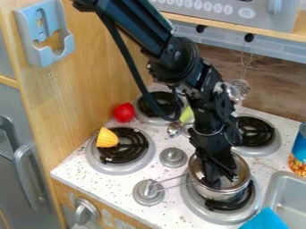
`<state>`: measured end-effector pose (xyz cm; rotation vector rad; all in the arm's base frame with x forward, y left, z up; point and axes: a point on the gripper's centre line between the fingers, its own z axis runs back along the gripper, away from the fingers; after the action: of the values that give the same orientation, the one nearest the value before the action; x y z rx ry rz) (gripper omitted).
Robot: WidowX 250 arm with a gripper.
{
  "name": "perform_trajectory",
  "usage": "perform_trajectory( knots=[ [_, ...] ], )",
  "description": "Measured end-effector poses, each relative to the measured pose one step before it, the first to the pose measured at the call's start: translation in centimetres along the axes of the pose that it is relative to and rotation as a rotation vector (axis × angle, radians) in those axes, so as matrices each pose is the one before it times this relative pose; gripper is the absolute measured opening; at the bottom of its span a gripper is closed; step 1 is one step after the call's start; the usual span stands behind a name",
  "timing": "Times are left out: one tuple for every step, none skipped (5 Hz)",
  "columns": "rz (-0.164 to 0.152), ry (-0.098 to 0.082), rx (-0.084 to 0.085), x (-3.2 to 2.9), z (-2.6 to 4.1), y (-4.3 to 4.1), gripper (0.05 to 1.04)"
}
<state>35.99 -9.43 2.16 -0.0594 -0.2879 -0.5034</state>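
Over the front right burner, the black gripper (220,179) hangs down into a small silver pot (226,194), low between its walls. The pot stands upright on the burner (196,208), its wire handle (172,182) pointing left. The gripper hides part of the pot's inside, and whether it holds anything there cannot be seen. A yellow ridged object (107,137) rests on the left side of the front left burner (140,163). Behind it, a red round object (124,112) is beside the wooden side wall.
Behind the gripper are a silver spoon-like piece (174,129) and a yellow-green object (186,115). Two rear burners flank the arm. At right are a blue can (298,156), a sink (270,191) and a blue item (266,219). A shelf (233,29) spans the back.
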Motion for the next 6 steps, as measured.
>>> perform_trajectory(
  knots=[
    [0.0021, 0.006, -0.0009, -0.317, -0.1, -0.017, 0.107],
    [0.0, -0.0423, 0.0063, 0.749, 1.854, 0.254, 0.288],
    [0.0024, 0.0033, -0.0153, -0.022, 0.159, -0.092, 0.598],
    [0.0038, -0.0051, 0.0057, 0.6, 0.359, 0.048, 0.881],
    [-0.0013, -0.0048, 0.0068, 1.53, -0.133, -0.184, 1.018],
    [0.0053, 0.0346, 0.0194, 0.708, -1.273, 0.158, 1.01]
  ],
)
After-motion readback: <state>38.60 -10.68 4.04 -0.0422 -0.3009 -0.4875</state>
